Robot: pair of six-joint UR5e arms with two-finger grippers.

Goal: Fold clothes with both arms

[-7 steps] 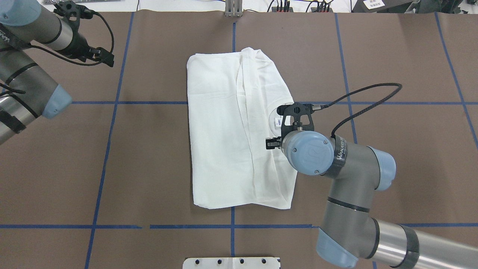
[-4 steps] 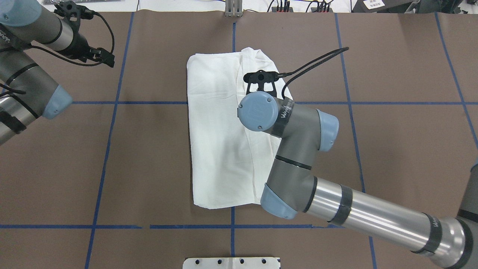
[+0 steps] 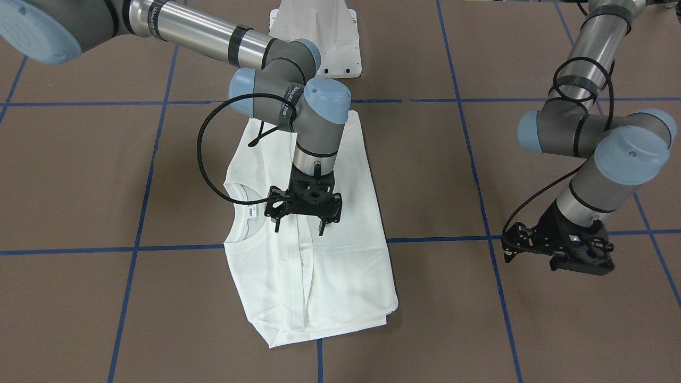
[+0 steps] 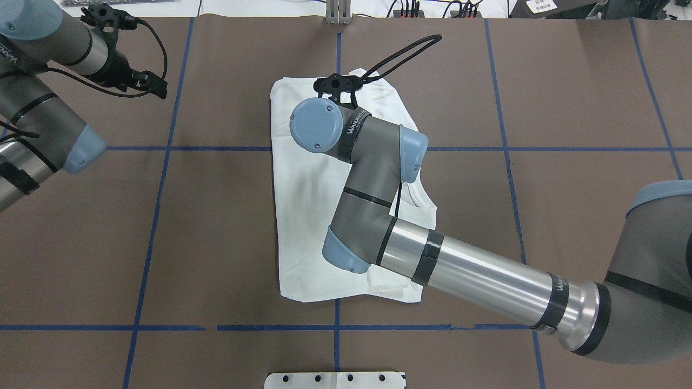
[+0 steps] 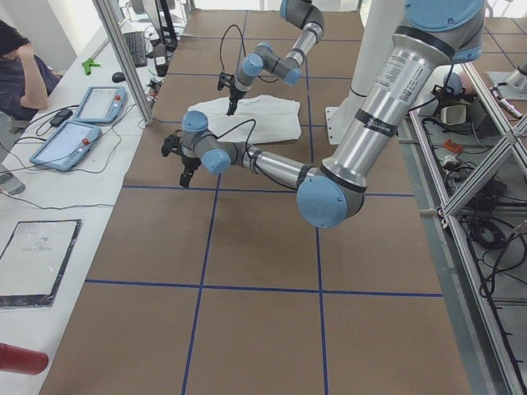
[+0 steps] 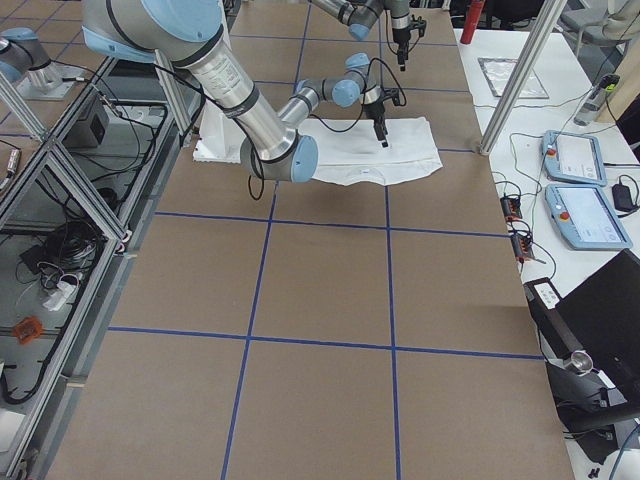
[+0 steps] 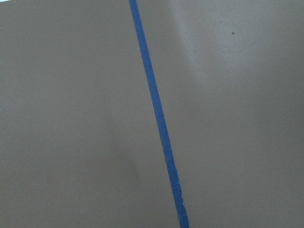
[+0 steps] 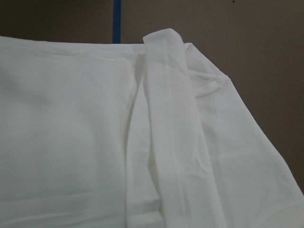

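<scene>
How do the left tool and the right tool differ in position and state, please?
The right tool hangs over the white T-shirt, near its collar; the left tool hangs over bare table, apart from the shirt. The right tool's jaws stand open and empty; whether the left tool is open, I cannot tell. Both are black and point roughly downward.

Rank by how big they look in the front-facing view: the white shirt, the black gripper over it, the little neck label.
1. White folded T-shirt
2. Black two-finger right gripper
3. Small blue-white neck label
</scene>
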